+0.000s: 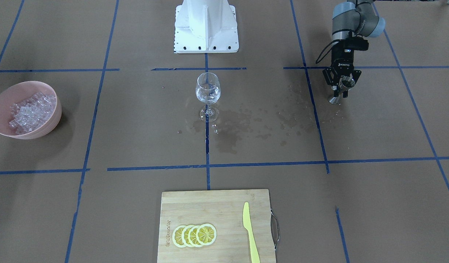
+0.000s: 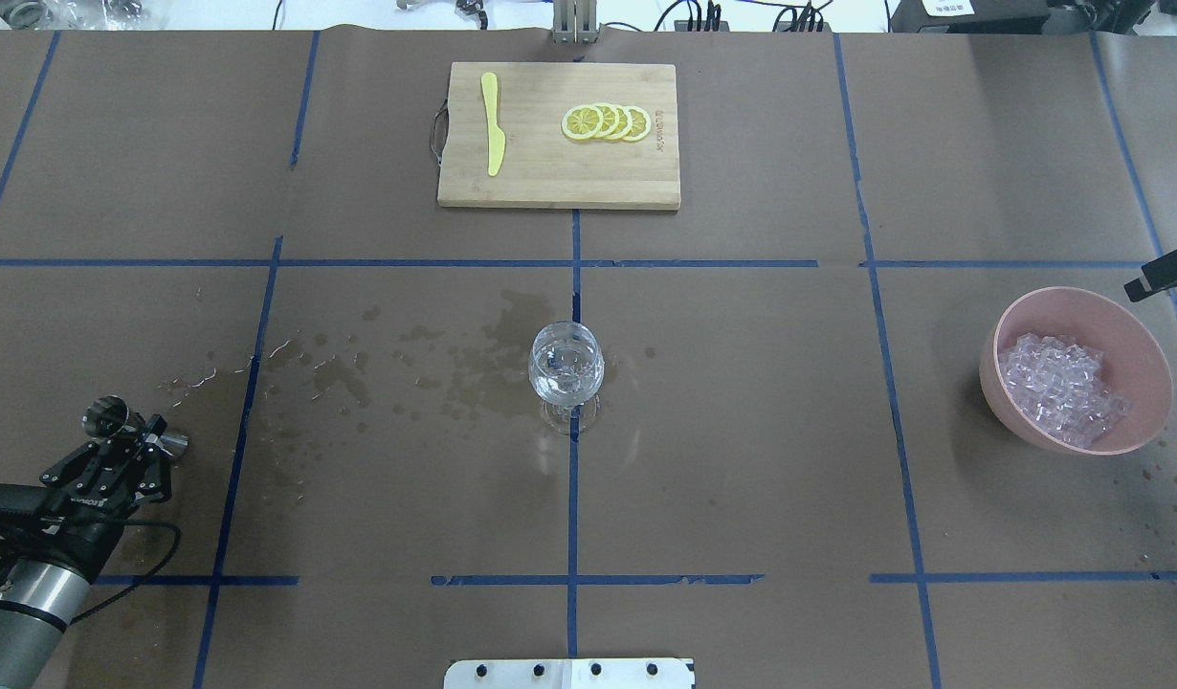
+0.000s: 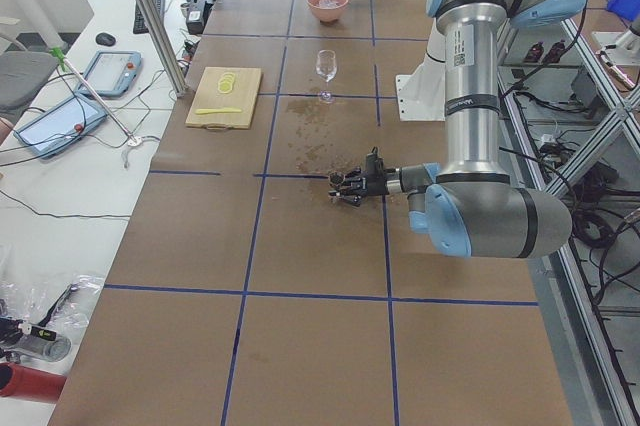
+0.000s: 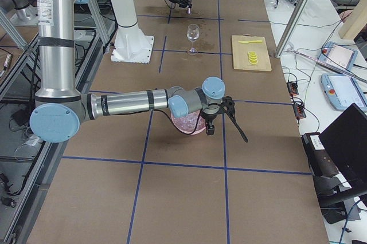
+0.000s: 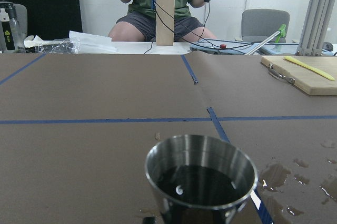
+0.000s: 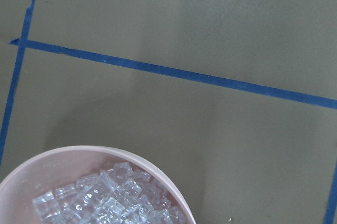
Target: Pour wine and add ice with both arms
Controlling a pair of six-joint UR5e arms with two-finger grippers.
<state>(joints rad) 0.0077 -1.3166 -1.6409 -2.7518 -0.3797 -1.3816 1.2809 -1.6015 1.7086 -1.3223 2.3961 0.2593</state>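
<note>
My left gripper (image 1: 340, 88) is shut on the waist of a steel jigger (image 2: 134, 431), held low over the brown paper at my far left. The left wrist view looks into the jigger's cup (image 5: 200, 179), which is dark inside. A wine glass (image 1: 208, 92) stands upright at the table's middle with a little clear wine (image 2: 566, 375) in it. A pink bowl (image 2: 1143, 421) at my right holds a heap of ice (image 2: 1062, 388). My right gripper (image 4: 210, 122) hangs over the bowl's far edge with a long black utensil (image 4: 238, 126) by it; I cannot tell whether it is open or shut.
Dark wet stains (image 2: 455, 368) spread over the paper between the jigger and the glass. A bamboo cutting board (image 2: 646, 187) at the far side carries lemon slices (image 2: 606, 122) and a yellow knife (image 2: 493, 134). The white pedestal (image 1: 206, 25) stands at my base.
</note>
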